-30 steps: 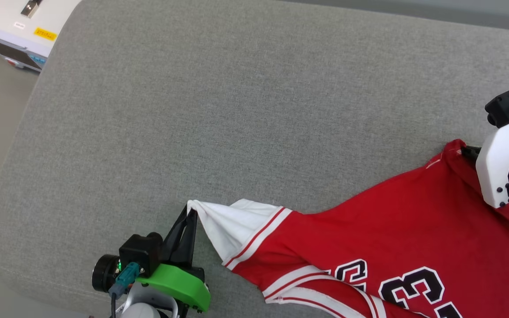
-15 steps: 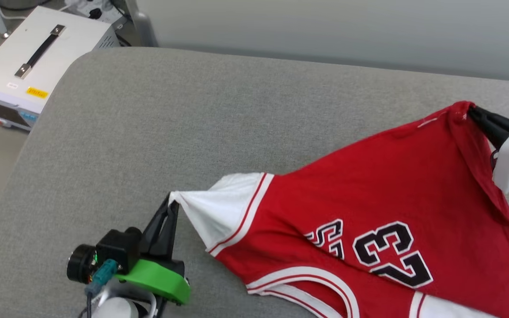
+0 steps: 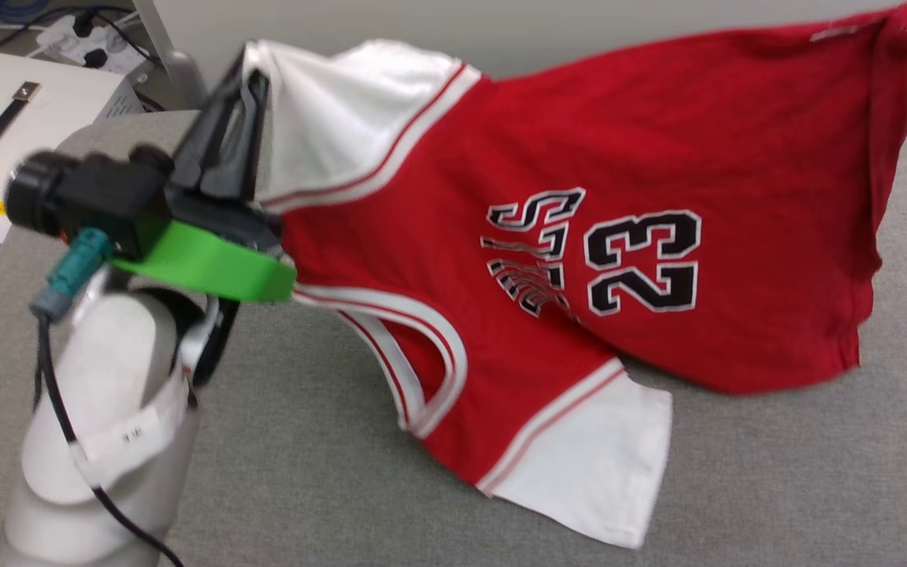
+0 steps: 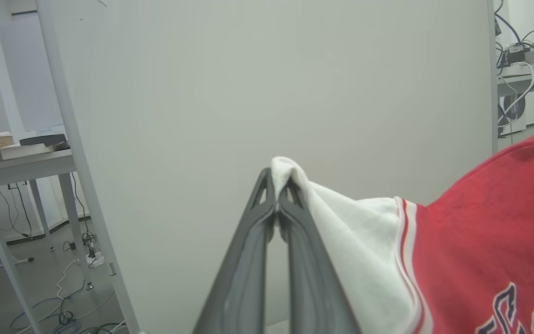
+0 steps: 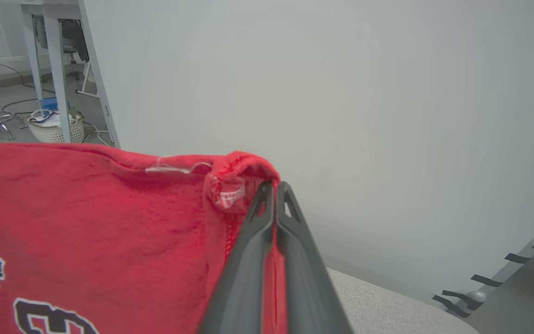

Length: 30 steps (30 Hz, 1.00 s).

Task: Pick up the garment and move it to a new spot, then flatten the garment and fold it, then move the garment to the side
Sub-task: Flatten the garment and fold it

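The red number-23 jersey (image 3: 579, 157) hangs stretched above the grey cushion (image 3: 737, 504), its top edge near the cushion's far edge. The left hand (image 4: 276, 183) is clamped shut on one white sleeve tip and the right hand (image 5: 275, 190) on a red hem corner, while the other sleeve (image 3: 603, 465) trails on the cushion. Both grips look like thin pinches, so a tug could slip a corner free, and the trailing sleeve may tuck under when laid down. The head view cuts off the right hand and blurs the left; the jersey's back layer is hidden.
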### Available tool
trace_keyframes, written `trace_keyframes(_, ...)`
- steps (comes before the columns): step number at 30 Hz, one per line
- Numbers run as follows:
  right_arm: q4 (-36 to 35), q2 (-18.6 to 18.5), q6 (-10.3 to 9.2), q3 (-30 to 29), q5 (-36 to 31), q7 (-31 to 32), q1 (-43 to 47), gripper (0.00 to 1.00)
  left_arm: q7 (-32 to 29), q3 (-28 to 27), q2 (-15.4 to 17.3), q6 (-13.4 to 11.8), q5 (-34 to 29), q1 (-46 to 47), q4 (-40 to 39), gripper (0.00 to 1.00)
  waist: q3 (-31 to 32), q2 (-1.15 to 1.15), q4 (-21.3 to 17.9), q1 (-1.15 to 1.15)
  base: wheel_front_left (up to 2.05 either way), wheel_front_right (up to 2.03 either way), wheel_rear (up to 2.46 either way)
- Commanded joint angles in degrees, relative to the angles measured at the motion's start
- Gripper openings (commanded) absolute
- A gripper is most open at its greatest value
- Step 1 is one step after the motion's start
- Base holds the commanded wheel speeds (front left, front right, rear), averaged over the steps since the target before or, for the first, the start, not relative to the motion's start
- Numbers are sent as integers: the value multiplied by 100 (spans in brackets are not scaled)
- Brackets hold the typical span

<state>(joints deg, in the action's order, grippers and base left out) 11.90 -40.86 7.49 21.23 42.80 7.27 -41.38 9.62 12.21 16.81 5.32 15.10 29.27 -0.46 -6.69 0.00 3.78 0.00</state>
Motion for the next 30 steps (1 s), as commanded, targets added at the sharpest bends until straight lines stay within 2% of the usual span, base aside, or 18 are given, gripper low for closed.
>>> trace_keyframes(1,-61,75,0,-140,-102,23,-236,0,-49,-39,67,37,-8,450,27,0,-362,0,-81,0,0,0,0)
trace_keyframes(8,-59,334,0,-700,-485,204,-1425,0,-207,34,152,165,258,2490,423,0,-1244,0,-122,0,0,0,0)
trace_keyframes(15,603,717,0,-926,-1119,215,-3258,0,-151,296,347,207,264,4662,1312,0,-2101,0,-123,0,0,0,0)
trace_keyframes(24,1957,1079,0,-634,-1749,-322,-5492,0,288,817,466,215,138,6975,2798,0,-2762,0,-132,0,0,0,0)
trace_keyframes(30,2821,1290,0,-237,-1838,-858,-6414,0,503,888,538,215,238,7740,3422,0,-3005,0,-140,0,0,0,0)
